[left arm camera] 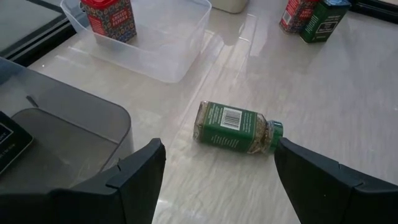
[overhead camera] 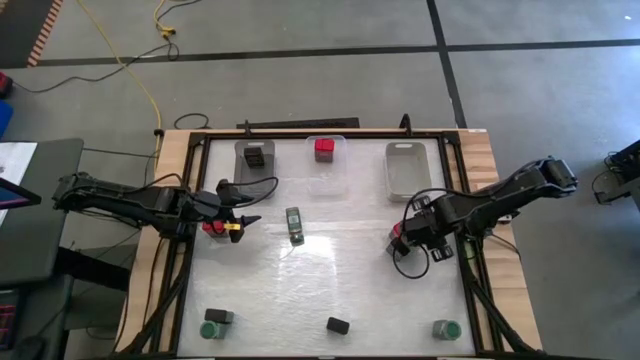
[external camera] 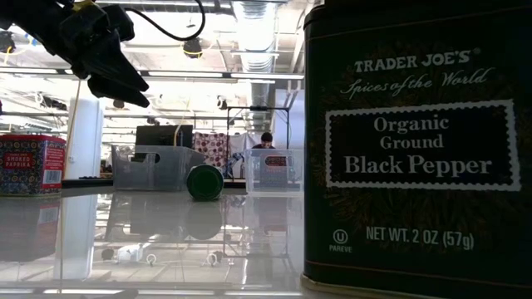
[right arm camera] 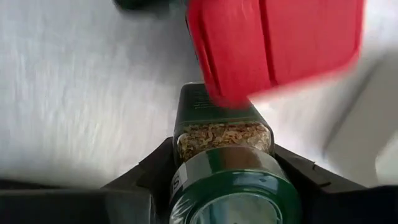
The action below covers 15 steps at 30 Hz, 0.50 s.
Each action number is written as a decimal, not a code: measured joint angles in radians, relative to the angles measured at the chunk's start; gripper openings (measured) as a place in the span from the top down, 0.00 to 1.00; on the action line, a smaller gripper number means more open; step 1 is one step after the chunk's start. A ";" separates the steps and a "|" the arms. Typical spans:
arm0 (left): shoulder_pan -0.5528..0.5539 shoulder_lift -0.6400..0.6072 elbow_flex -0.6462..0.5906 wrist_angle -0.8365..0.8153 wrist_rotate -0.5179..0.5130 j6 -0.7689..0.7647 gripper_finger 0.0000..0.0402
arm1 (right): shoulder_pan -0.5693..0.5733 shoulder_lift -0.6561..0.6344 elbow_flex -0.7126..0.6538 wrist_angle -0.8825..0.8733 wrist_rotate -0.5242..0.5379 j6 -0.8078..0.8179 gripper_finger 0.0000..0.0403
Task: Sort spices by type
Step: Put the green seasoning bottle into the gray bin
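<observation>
Step in hand, as I judge it: picking up a green-lidded jar at the right side of the table, to go with its own kind.

My right gripper (overhead camera: 408, 240) is down at the table's right edge, just in front of the right bin (overhead camera: 407, 166), which looks empty. In the right wrist view the green-lidded herb jar (right arm camera: 227, 163) sits between my two fingers, lid toward the camera, both fingers pressed against its sides. I read this as clamped on the jar. A red spice tin (right arm camera: 273, 46) stands just beyond it, touching or nearly so; I cannot tell which.

Next move calls for a straight lift that clears the red tin without tipping it, then a carry to whichever bin takes the jars. The left bin (overhead camera: 254, 158) holds a black box and the middle bin (overhead camera: 326, 165) a red one, so the right bin seems the likely home.

My left gripper (overhead camera: 238, 222) hovers at the left of the table, fingers apart and holding nothing. A second green-lidded jar (left arm camera: 237, 127) lies on its side on the table ahead of it, between the finger lines but well short of contact.

Still loose along the near edge: a jar (overhead camera: 212, 326) at the left, a black pepper tin (overhead camera: 338, 324) in the middle, a jar (overhead camera: 446, 328) at the right.
</observation>
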 joint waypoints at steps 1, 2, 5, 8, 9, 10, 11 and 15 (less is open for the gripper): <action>0.000 0.000 0.000 0.000 0.000 0.000 0.28 | 0.000 0.000 0.010 -0.039 0.000 0.015 0.45; 0.000 0.000 0.000 0.000 0.000 0.000 0.28 | 0.000 0.000 0.021 -0.072 0.000 0.030 0.45; 0.000 0.000 0.000 0.000 0.000 0.000 0.28 | 0.000 0.000 0.063 -0.142 0.000 0.065 0.45; 0.000 0.000 0.000 0.000 0.000 0.007 0.28 | 0.000 0.000 0.113 -0.180 0.000 0.104 0.45; 0.000 0.000 0.000 0.000 0.000 0.008 0.28 | 0.000 0.000 0.135 -0.190 0.000 0.125 0.45; 0.000 0.000 0.000 0.000 0.000 0.008 0.28 | 0.000 -0.001 0.157 -0.195 0.000 0.146 0.45; 0.000 0.000 0.000 0.000 0.000 0.008 0.28 | -0.001 -0.001 0.180 -0.202 0.000 0.165 0.45; 0.000 0.000 0.000 0.000 0.000 0.008 0.28 | -0.002 0.000 0.278 -0.255 0.005 0.199 0.45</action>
